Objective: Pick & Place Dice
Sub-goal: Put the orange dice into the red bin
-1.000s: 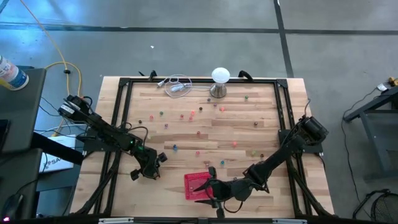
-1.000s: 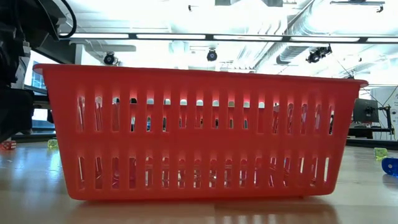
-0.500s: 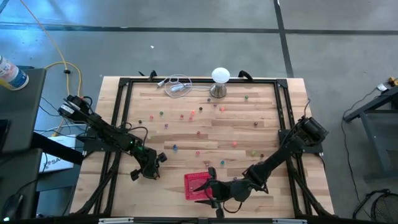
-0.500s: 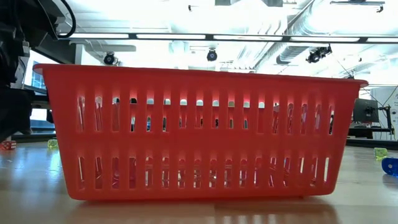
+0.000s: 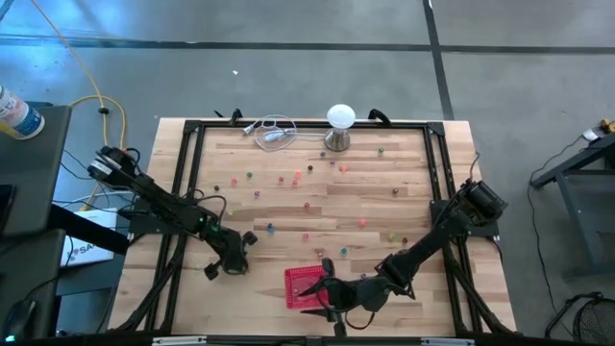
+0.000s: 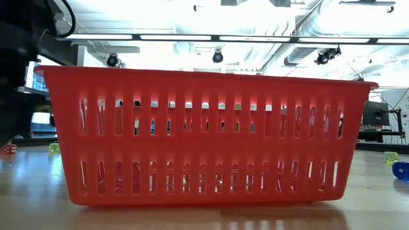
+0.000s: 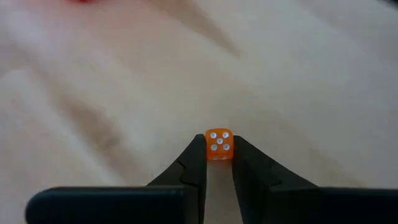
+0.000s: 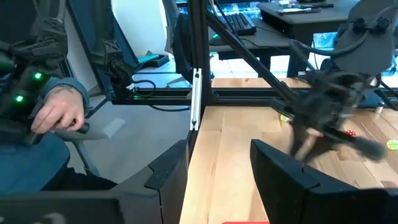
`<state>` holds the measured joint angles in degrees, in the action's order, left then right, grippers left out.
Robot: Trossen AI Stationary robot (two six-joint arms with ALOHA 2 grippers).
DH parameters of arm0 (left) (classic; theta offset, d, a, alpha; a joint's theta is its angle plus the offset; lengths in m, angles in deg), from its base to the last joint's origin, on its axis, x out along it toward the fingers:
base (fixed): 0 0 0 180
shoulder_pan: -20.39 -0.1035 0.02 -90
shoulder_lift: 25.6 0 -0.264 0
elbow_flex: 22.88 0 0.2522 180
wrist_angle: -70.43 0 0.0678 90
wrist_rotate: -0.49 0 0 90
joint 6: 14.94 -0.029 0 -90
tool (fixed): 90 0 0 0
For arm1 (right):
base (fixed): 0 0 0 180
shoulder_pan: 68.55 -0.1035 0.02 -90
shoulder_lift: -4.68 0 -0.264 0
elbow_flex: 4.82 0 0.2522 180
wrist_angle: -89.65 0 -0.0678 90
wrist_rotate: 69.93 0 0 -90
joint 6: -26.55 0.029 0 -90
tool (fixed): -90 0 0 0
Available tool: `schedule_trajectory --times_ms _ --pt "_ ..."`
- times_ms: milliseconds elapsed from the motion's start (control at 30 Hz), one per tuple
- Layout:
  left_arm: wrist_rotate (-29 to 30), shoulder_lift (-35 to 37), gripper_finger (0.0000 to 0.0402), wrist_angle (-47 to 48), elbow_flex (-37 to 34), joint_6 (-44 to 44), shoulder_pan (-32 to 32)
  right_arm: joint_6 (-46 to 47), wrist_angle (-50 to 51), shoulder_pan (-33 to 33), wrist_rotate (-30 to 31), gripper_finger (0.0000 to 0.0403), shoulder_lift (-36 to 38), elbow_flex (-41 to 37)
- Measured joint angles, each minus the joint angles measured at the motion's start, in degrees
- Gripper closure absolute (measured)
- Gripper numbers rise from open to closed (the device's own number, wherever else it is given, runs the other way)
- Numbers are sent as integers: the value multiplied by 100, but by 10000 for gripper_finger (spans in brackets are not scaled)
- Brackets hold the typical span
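Small dice (image 5: 306, 205) in mixed colours lie scattered over the wooden table; a green one (image 6: 392, 157) and a blue one (image 6: 401, 170) show in the low view. My left gripper (image 5: 233, 261) is low over the table's near left and shut on an orange die (image 7: 218, 144) whose top shows five pips. My right gripper (image 5: 325, 288) hovers open at the right side of the red basket (image 5: 304, 286), which stands on the table near the front edge. Nothing lies between the right gripper's (image 8: 217, 158) fingers. My left gripper pinches the orange die by two opposite side faces (image 7: 208, 149) between the very tips of its two fingers (image 7: 194, 163). The fingers slant down at it from the table's left. The die sits level, five-pip face up, at the table surface; whether it is lifted, I cannot tell.
A white ball-topped metal stand (image 5: 340, 123) and a coil of cable (image 5: 274, 132) sit at the far edge. A black frame (image 5: 437, 183) borders the table. In the right wrist view a person's hand (image 8: 59, 115) shows beyond the table's left side.
My left gripper has rolled a little about its own axis and shifted slightly. The right arm and the basket have kept still.
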<state>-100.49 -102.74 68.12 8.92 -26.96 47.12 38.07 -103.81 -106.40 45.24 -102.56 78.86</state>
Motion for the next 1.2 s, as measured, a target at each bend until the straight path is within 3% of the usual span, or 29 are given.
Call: schedule_trajectory --times_ms 267,400,533,833,1000,1100,1200 --pt "1569 949 356 -104 309 456 360 -233 -99 -195 51 242 0 0" --pt "1584 947 356 -72 807 831 230 -232 -169 -328 183 259 2 -1" --pt "1277 506 356 117 1513 792 245 -233 -229 -423 358 278 9 0" --pt "1412 -1095 355 471 2917 1192 490 -242 -339 -420 228 287 11 -2" --pt "1791 -1589 344 -157 3150 891 493 -363 -348 -420 -697 287 11 -2" --pt "2329 -1741 317 -362 3167 1034 491 -479 -350 -420 -1272 288 11 -2" --pt "2481 -1743 283 -363 3167 1029 485 -561 -361 -420 -1473 287 11 -2"
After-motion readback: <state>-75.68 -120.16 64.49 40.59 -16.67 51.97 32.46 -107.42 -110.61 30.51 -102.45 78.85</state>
